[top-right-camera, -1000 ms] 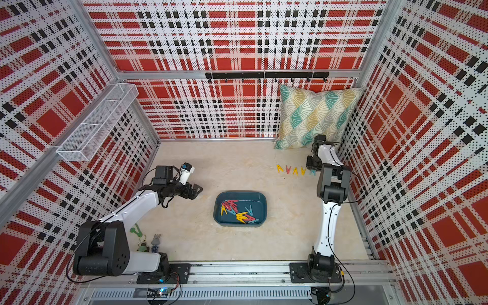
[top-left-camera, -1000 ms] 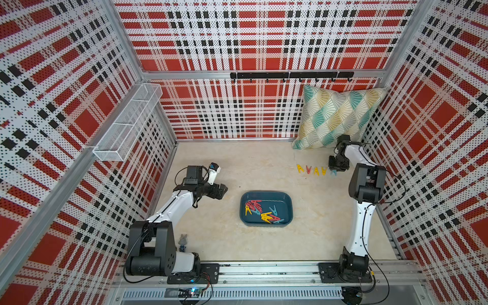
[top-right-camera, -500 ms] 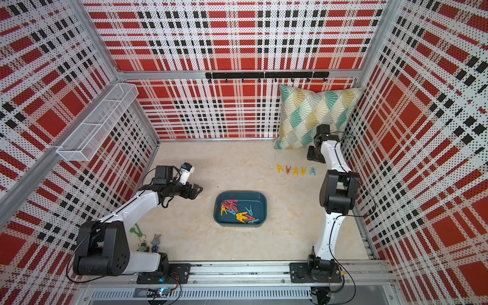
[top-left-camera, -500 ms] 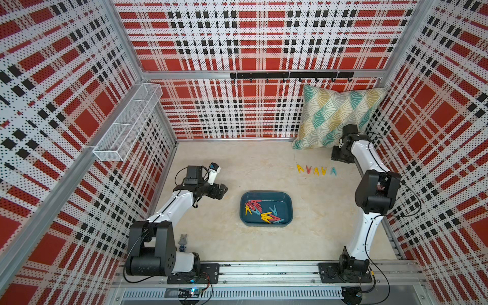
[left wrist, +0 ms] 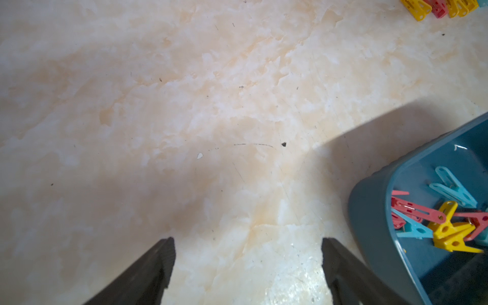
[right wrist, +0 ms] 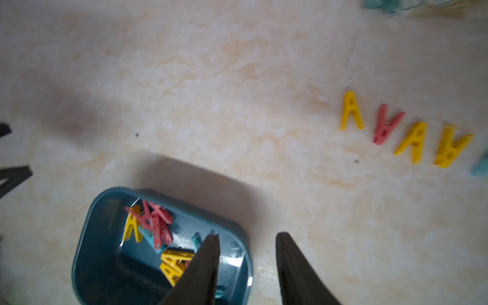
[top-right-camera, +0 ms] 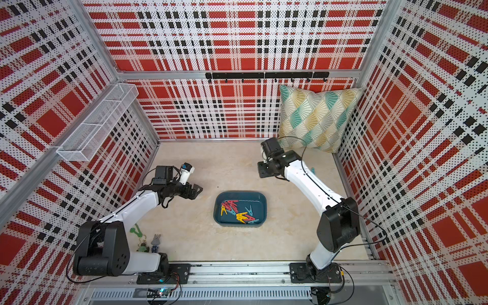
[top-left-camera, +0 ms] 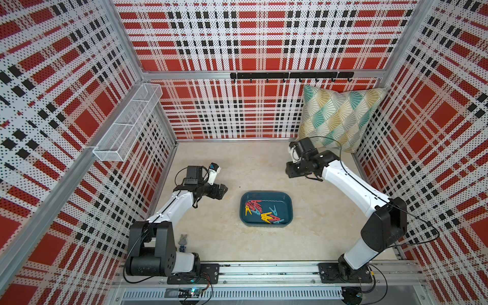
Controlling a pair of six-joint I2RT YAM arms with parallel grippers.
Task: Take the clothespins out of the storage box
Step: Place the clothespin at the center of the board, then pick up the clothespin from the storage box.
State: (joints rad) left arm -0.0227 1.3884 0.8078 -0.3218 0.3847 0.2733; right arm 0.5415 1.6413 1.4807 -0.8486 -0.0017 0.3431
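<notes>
Left hand (left wrist: pixel 248 253): dark matte wedge fingers (left wrist: pixel 150 274) spread wide, nothing between them, bare counter (left wrist: pixel 211 118) below. It sits on the left-arm side of the storage box (top-left-camera: pixel 266 193), near its short wall, not touching.

Right hand (right wrist: pixel 248 250): tapered black fingers parted by a moderate gap, empty. It's off the box's far right corner, toward the back wall. In the blurred right wrist view one fingertip overlaps the box rim. Both top views show the hand apart from the box.

Box: shallow teal plastic tray, rounded rectangle, smooth flared walls, glossy floor, flat on the counter.

clothespins (top-left-camera: pixel 260 211): A-shaped moulded plastic pegs in yellow, red-pink and light blue. They lie tangled in two loose clumps on the box floor, overlapping.

row of clothespins (right wrist: pixel 404 132): outside the box, flat on the counter past its far right side. Order is yellow, red, yellow, yellow, side by side with tips alternating, then a light blue one cut off by the frame edge. In the top views the right arm covers most of the row.

Counter: beige marbled surface, slight sheen, fine scratches and specks.

Further out from the box: fabric pillow (top-left-camera: pixel 338 118) with a teal and mustard fan print in the back right corner, white wire mesh basket (top-left-camera: pixel 126 126) on the left wall, perforated wall panels (top-left-camera: pixel 237 118) in red plaid.
</notes>
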